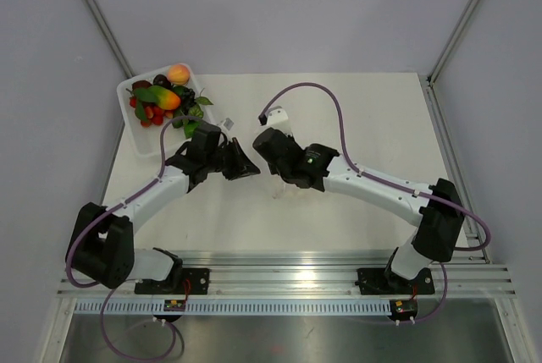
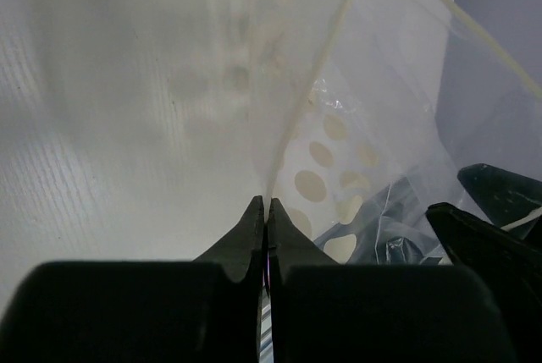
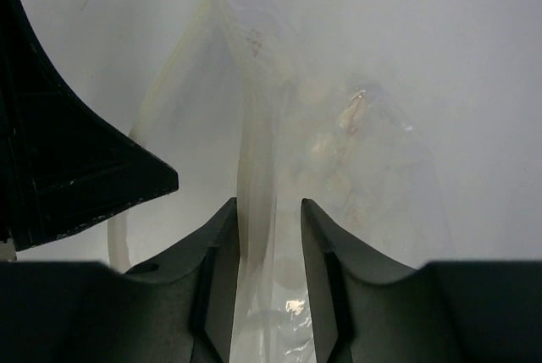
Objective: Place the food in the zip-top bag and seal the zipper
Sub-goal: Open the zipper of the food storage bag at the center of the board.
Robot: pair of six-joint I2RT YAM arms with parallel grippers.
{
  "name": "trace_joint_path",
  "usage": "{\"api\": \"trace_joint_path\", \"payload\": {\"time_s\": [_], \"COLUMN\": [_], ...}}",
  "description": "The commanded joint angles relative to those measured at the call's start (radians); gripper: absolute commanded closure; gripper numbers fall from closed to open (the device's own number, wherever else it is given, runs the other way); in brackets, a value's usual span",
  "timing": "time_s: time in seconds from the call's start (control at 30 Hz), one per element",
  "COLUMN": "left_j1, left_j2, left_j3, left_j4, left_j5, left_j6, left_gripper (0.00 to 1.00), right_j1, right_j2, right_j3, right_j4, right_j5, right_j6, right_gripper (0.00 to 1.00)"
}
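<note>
While the two arms are reaching inward across the white table (image 1: pixel 356 109), the left arm (image 1: pixel 144 198) from the lower left and the right arm (image 1: pixel 381 185) from the lower right, their wrists are meeting near the middle of the top view. The white tray (image 1: pixel 146 138) is sitting at the upper left of that view, close beside the left gripper. The zip-top bag (image 2: pixel 356 126) is hanging between the two grippers at the centre; it is barely showing from above, but it is filling most of both wrist views, with cream dots (image 2: pixel 311 185) showing through its film. The food (image 1: pixel 161 96) is lying heaped in the tray: orange, red, green and dark pieces. The left gripper (image 2: pixel 264 211) is pinching the bag, its jaws pressed together on the film at the foot of the zipper (image 2: pixel 313 84), which is running up and to the right from the fingertips. The right gripper (image 3: pixel 269 211) is standing with its jaws a little apart, the pale strip passing between them and lying against the left-hand finger (image 3: pixel 222 236).
</note>
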Motion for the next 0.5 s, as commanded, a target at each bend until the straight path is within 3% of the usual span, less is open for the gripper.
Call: {"api": "trace_joint_path", "payload": {"time_s": [0.0,0.17,0.23,0.27,0.47], "left_j1": [-0.009,-0.011,-0.011,-0.011,-0.017], "left_j2": [-0.041,-0.057,-0.059,-0.062,-0.079], "left_j3": [0.044,0.034,0.029,0.029,0.041], "left_j4": [0.034,0.026,0.024,0.024,0.011], "left_j5": [-0.027,-0.041,-0.043,-0.044,-0.067], "left_j6": [-0.002,0.001,0.001,0.001,-0.005], "left_gripper": [1.00,1.00,1.00,1.00,1.00], "right_j1": [0.001,0.001,0.002,0.002,0.046], "right_j2": [0.037,0.109,0.129,0.138,0.213], "right_j3": [0.115,0.221,0.262,0.275,0.383], "right_j4": [-0.121,-0.233,-0.258,-0.276,-0.370], "right_j5": [0.089,0.154,0.157,0.157,0.230], "right_j6": [0.019,0.029,0.029,0.027,0.024], "right_gripper": [0.60,0.61,0.56,0.45,0.37]}}
